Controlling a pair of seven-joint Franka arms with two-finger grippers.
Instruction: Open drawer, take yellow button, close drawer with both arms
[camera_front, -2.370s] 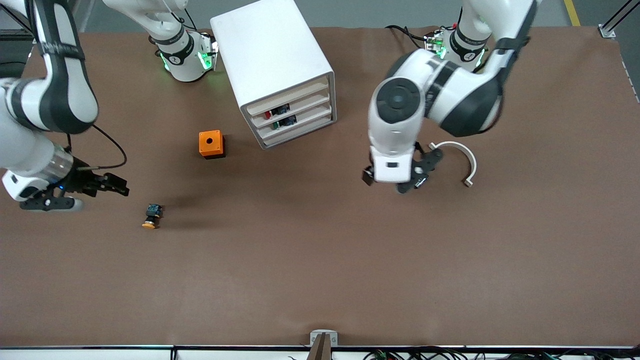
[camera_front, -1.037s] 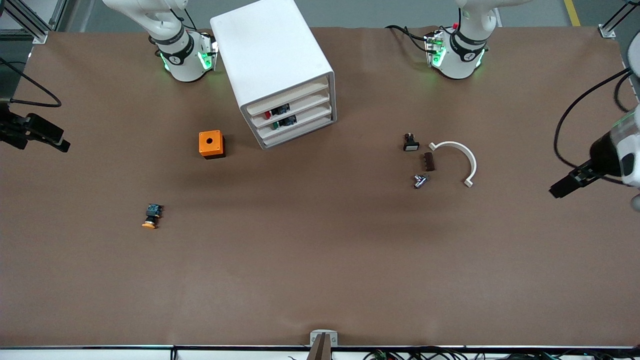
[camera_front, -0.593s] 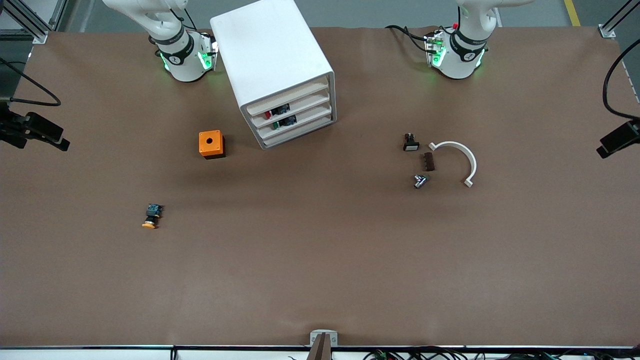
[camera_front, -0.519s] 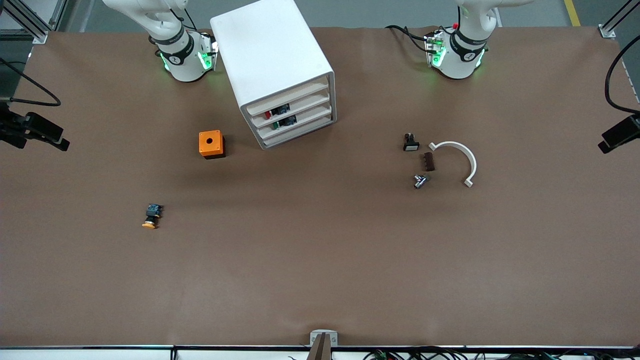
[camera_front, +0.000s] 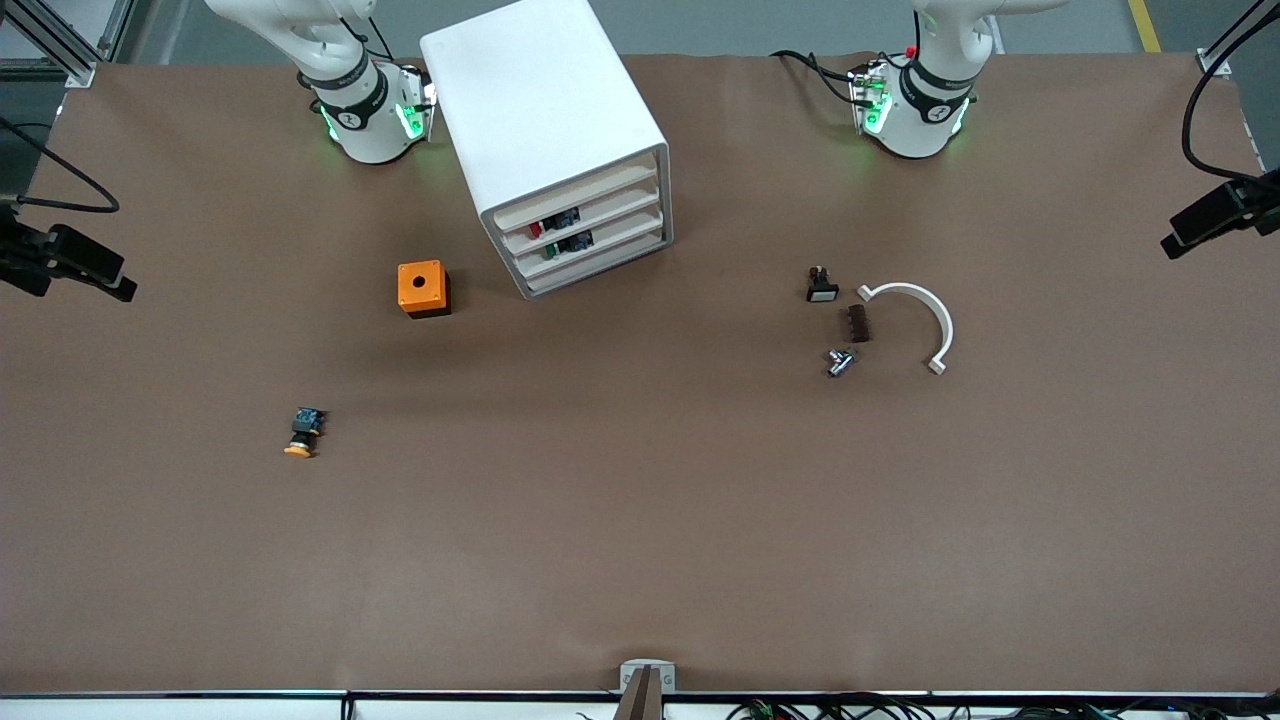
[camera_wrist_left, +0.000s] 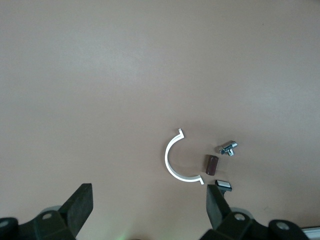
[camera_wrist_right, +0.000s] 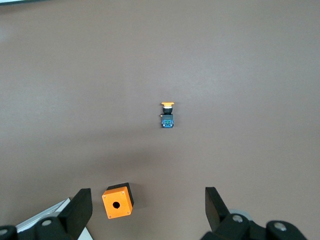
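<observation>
The white cabinet (camera_front: 545, 110) stands between the arm bases. Its uppermost drawer (camera_front: 578, 190) sits pushed in, level with the lower ones. The button (camera_front: 303, 432), orange cap and black-and-blue body, lies on its side on the open table, nearer the front camera than the orange box; it also shows in the right wrist view (camera_wrist_right: 168, 115). My right gripper (camera_front: 85, 270) hangs open and empty at the table's edge at the right arm's end (camera_wrist_right: 148, 207). My left gripper (camera_front: 1195, 225) hangs open and empty at the left arm's end (camera_wrist_left: 149, 207).
An orange box with a round hole (camera_front: 423, 288) stands beside the cabinet. Toward the left arm's end lie a white curved piece (camera_front: 941, 311), a small black part with a white face (camera_front: 822, 288), a brown block (camera_front: 858, 323) and a metal fitting (camera_front: 840, 361).
Both arms have pulled back from over the table to its two ends. In the last second the left gripper rose toward the table's back corner; the right gripper stayed still.
</observation>
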